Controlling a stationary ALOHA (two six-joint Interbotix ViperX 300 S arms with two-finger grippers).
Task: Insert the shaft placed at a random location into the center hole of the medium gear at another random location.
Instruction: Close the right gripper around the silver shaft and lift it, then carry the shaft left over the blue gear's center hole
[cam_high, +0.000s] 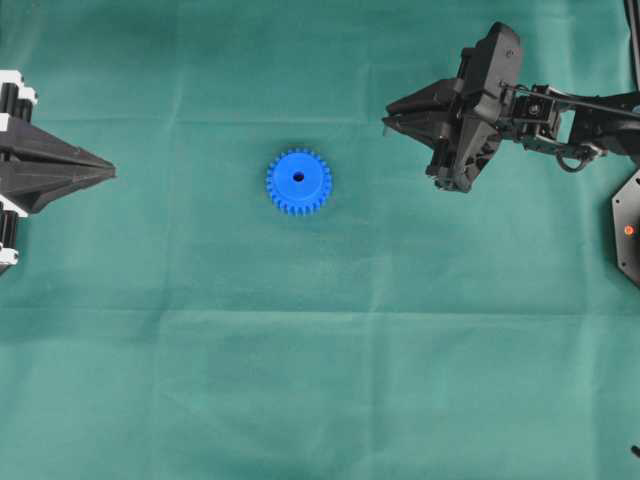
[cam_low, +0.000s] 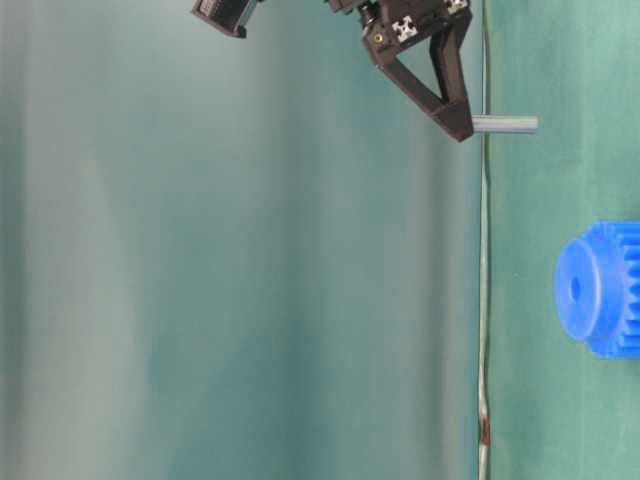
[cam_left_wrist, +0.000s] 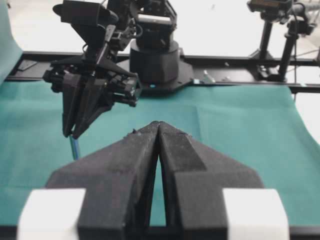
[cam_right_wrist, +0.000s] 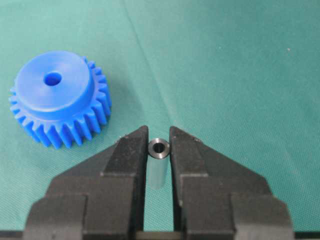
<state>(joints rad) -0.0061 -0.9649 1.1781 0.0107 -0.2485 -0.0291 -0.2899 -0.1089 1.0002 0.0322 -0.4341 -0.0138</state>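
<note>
Right gripper (cam_right_wrist: 159, 137) is nearly closed and pinches the shaft (cam_right_wrist: 159, 165) between its 2 fingers. The shaft hangs about upright, crosswise to the fingers, its shiny hollow top end at the tips and the rest below them. In the table-level view (frame is turned sideways) the shaft (cam_low: 505, 124) sticks out of the gripper (cam_low: 458, 125) toward the bench (cam_low: 560, 420), clear of the green cloth. Left gripper (cam_left_wrist: 158, 131) is fully closed and holds nothing; parked at the left edge of the overhead view (cam_high: 105, 175), well apart from everything.

Medium gear (cam_high: 298, 181) lies flat on the cloth near the middle of the bench, hub up, center hole (cam_high: 298, 177) facing up and unblocked. In the overhead view the right gripper (cam_high: 390, 122) sits to the right of the gear and a bit above it in frame, not over it yet.

Handling, judged: shaft looks like stiff metal, light, smooth, so slippery; a pinch across its upper part with the lower end free is the right hold, as now. It could tilt or slide in the fingers if the tip catches the hub rim. Gear looks like rigid plastic, light, nothing pins it, so a sideways shove would likely skate it on the cloth. Insertion needs the shaft square over the hole and straight down.
</note>
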